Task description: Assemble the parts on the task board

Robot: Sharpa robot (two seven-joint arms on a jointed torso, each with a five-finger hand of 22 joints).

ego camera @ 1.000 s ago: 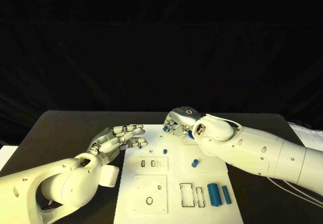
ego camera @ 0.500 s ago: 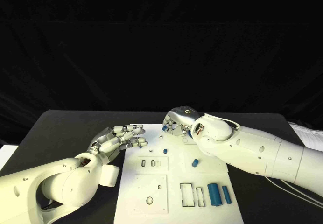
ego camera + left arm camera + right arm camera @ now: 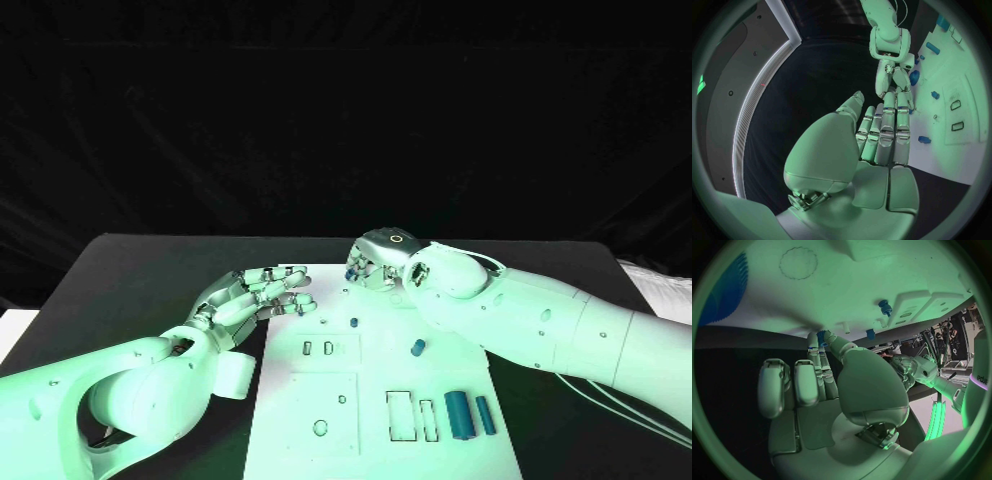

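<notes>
Desk point(image 3: 130, 265) of black colour is carrying the white board point(image 3: 378, 375) in its middle, and the board is reaching down to the near edge of the head view. The left hand point(image 3: 260, 298) is hovering at the left edge of the board near its far corner, fingers stretched and apart, holding nothing. The right hand point(image 3: 378, 262) is working at the far edge of the board, its fingers curled around a small blue part point(image 3: 821, 338); the grip itself I cannot tell clearly. Two blue pegs point(image 3: 353, 323) point(image 3: 417, 348) are standing in the middle of the board. Two long blue bars point(image 3: 459, 415) are lying beside the right edge. Open board is remaining between the hands.
</notes>
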